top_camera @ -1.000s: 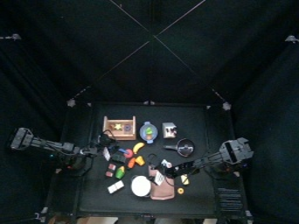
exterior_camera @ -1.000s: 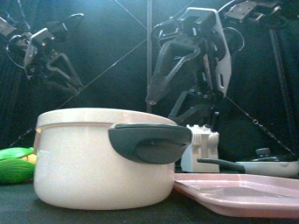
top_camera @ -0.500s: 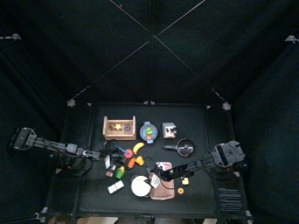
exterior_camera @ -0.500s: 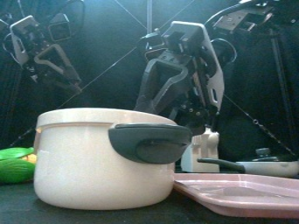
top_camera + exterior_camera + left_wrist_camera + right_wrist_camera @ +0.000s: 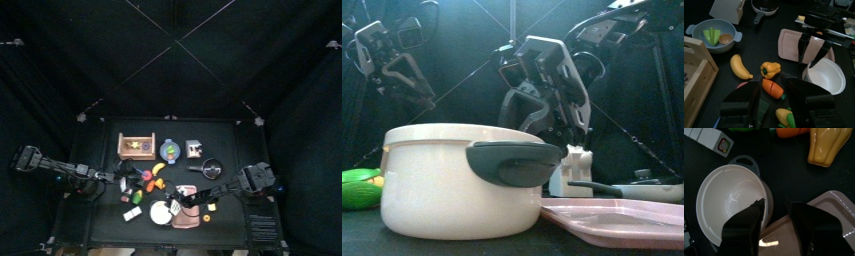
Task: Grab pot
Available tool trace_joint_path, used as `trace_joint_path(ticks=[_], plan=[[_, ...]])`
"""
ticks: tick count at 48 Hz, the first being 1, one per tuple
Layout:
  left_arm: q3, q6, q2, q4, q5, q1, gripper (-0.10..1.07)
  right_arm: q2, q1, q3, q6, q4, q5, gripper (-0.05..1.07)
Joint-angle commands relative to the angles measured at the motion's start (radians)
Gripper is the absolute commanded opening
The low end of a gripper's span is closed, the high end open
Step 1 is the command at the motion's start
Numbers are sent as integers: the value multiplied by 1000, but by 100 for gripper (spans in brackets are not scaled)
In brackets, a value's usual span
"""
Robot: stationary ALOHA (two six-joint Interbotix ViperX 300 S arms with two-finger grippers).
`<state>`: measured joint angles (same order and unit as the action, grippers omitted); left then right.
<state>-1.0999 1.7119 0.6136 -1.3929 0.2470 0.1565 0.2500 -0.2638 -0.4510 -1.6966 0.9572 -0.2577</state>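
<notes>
My right claw [image 5: 776, 214] hovers over white pot [image 5: 731, 208] and pink tray [image 5: 821, 228] — jaws apart, gripping nothing. Left claw [image 5: 777, 97] open too, empty, above carrot [image 5: 773, 89] near yellow pepper [image 5: 769, 69] and banana [image 5: 741, 66]. Dark pot [image 5: 765, 6] sits far across table [image 5: 764, 45] — beside white block, untouched.

Top view very dim, black curtains swallow light; table [image 5: 100, 205] is a small lit patch, objects tiny. Front view: near white pot [image 5: 456, 180] bright and soft-focus, arms behind in bluish gloom. Wrist views are brighter, lit from above; glare streak on the pink tray [image 5: 827, 235], white bowl [image 5: 727, 203] evenly lit, own jaws blurred and dark.
</notes>
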Motion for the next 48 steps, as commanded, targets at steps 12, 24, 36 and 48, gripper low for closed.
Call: trace_joint_path(ticks=[12, 24, 36, 48], plan=[[11, 2, -2, -2, 2, 2, 75, -21, 5, 28, 3, -2, -31, 55], [6, 3, -2, 8, 0, 2, 75, -35, 5, 41, 3, 5, -31, 54], [6, 3, -2, 8, 0, 3, 75, -38, 6, 41, 3, 5, -31, 54], [6, 3, -2, 12, 0, 3, 75, -40, 8, 38, 3, 3, -31, 54]])
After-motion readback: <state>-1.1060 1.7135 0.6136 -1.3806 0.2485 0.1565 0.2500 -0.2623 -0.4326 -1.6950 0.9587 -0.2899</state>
